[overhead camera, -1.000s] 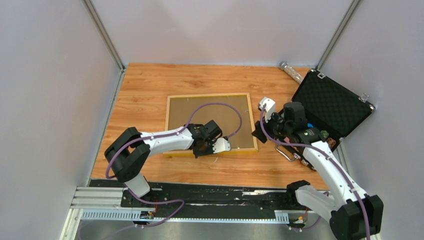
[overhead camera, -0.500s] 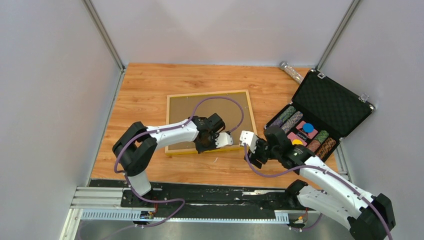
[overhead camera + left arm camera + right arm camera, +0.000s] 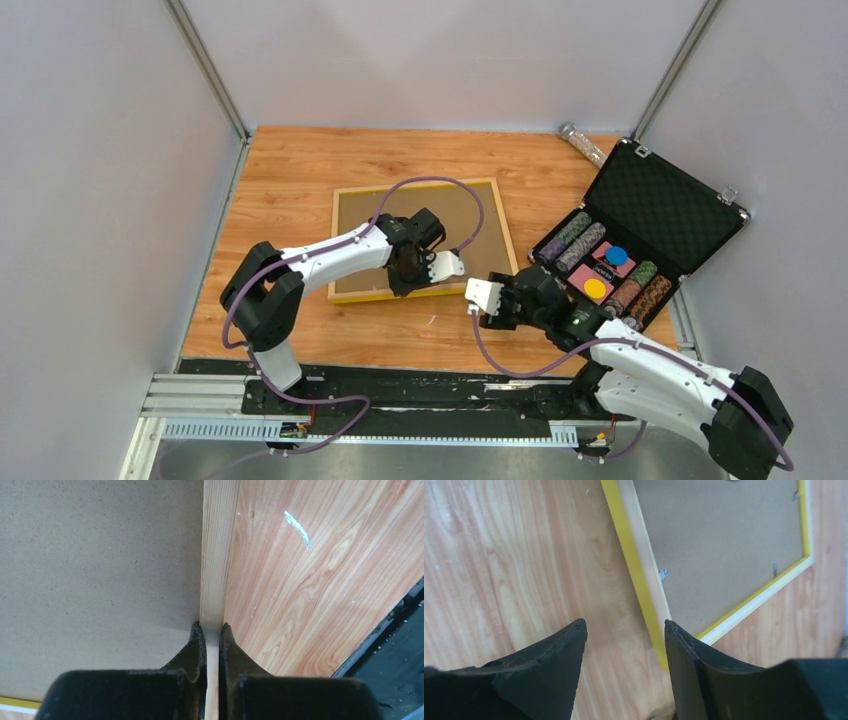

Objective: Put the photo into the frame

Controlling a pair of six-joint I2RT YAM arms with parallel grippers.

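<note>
The end effector (image 3: pixel 625 625) hung open over the table (image 3: pixel 499 555), nothing between its black fingers (image 3: pixel 554 655). Ahead and to its right lay the frame (image 3: pixel 631 565), back up, small clips (image 3: pixel 664 573) edging its brown board (image 3: pixel 719 545), one corner beside the right finger.

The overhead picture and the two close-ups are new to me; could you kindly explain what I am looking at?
Two robot arms are bolted at the near edge of a wooden table. The wide picture comes from a fixed camera above and behind them; each close-up comes from a camera on one wrist, looking past its own black fingers. The frame lies back up, brown board showing. The left gripper is shut on its near rim; the right gripper is open and holds nothing. At the right sits an open black case with chips. No photo is visible.
</note>
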